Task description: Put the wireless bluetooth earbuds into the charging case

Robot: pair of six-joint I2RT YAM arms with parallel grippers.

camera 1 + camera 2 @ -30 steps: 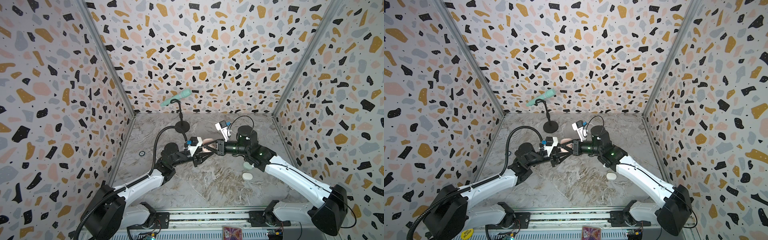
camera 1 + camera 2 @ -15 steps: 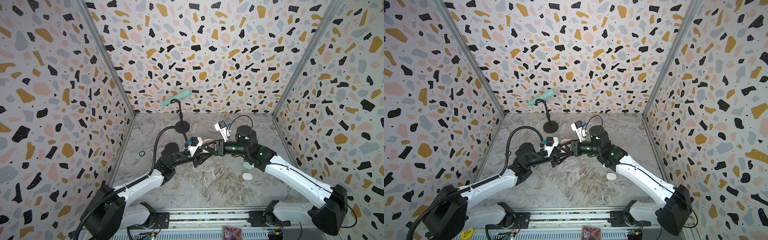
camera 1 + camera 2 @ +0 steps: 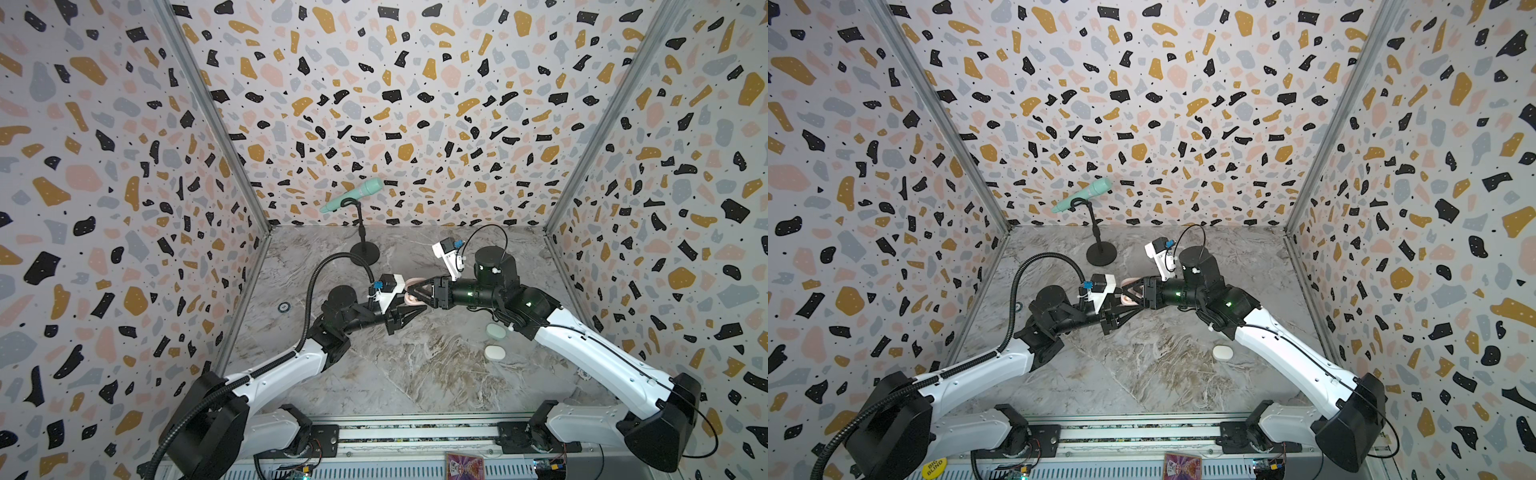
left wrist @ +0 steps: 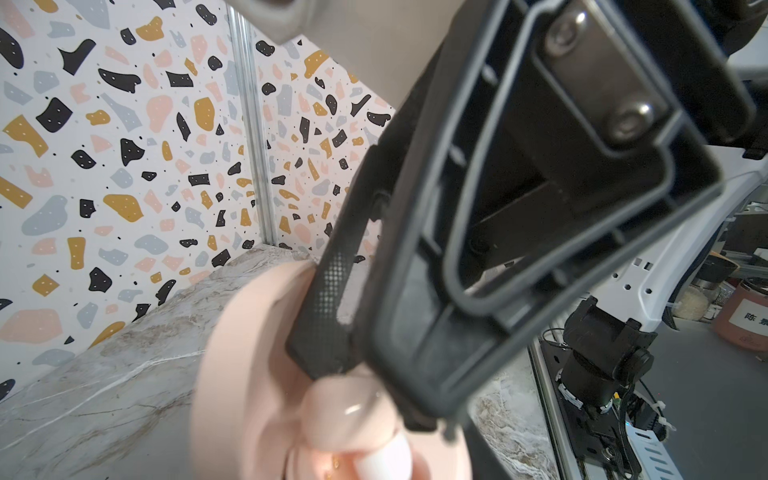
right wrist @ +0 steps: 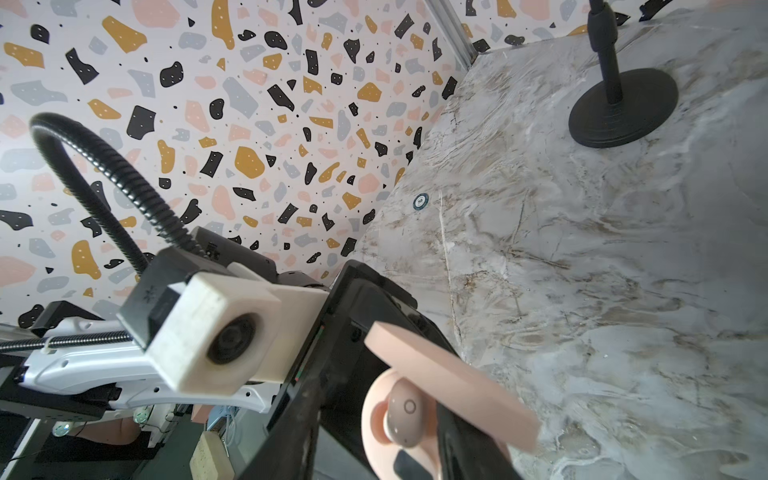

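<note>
Though unclear overhead, earbud [image 5: 405, 415] inside case [image 5: 370, 424]

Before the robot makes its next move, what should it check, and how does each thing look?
1. Left claw grips the pink case: ok.
2. The case's lid stands open: ok.
3. Pink earbud lies inside the case: ok. Whether it is pressed fully home: cannot tell.
4. Right claw is open and not pinching the earbud: ok.
5. Second earbud in the case: cannot tell.
6. Room for the right arm to draw back: ok. The mint case and white case lie on the table well below that arm.
</note>
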